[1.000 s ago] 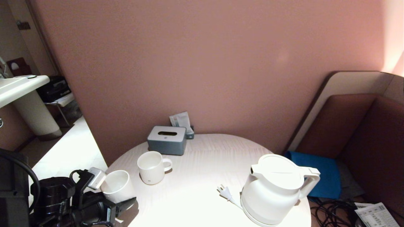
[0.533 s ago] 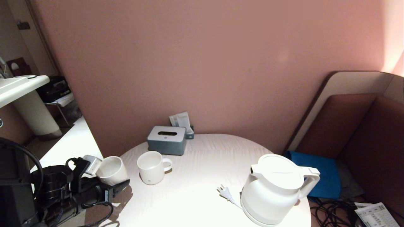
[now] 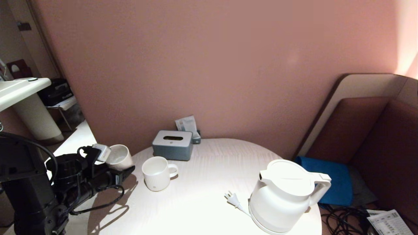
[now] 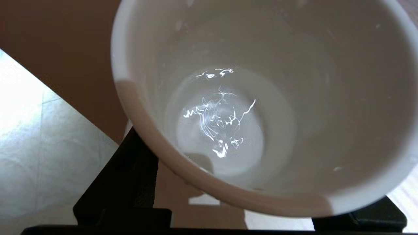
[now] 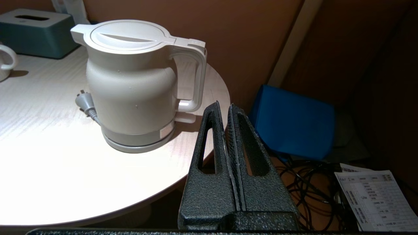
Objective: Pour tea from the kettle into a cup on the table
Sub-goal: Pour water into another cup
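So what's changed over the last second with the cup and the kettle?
The left tool, holding the cup, has carried it up and away from the robot, tipping it sideways beyond the table edge. The kettle, mug and tissue box stayed put; the right tool stays shut beside the kettle.

the large white plastic electric kettle (image 3: 283,195) stands on the round white tabletop (image 3: 202,209) at the right near edge, its plug (image 3: 231,197) just left. the white ribbed mug (image 3: 158,173) stands left, before the grey tissue box (image 3: 172,145).
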Tool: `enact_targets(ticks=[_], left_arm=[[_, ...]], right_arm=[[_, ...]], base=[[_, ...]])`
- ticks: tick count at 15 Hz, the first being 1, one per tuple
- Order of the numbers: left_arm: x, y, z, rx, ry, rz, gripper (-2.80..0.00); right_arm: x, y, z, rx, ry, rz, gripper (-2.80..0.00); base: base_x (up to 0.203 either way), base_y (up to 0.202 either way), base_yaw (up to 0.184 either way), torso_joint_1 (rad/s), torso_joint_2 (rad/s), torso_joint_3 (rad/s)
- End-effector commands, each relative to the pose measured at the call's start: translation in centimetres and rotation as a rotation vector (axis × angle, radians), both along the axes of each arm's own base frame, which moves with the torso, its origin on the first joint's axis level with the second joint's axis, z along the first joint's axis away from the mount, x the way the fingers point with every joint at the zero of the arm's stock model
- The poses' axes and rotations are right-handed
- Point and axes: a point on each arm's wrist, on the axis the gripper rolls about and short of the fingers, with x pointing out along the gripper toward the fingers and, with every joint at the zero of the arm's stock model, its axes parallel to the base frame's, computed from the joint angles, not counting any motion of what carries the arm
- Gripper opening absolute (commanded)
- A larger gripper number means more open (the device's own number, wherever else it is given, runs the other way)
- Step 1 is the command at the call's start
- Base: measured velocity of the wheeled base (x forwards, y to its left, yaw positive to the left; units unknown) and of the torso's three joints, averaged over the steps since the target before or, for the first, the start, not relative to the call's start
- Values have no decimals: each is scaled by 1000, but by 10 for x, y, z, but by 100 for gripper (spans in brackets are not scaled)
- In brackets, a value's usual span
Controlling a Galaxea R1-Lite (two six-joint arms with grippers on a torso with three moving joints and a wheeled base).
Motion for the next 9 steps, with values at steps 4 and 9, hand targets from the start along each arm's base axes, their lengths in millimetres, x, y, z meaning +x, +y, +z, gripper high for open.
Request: enact_targets(ticks=[4, 9], left_arm=[[27, 4, 31, 32, -35, 4, -280], [40, 5, 25, 138, -32, 37, -280]], right_arm=[[0, 0, 0, 0, 1, 1, -280], [0, 0, 0, 0, 0, 1, -280]], base=[[0, 0, 0, 0, 0, 0], [0, 0, 0, 0, 0, 0]])
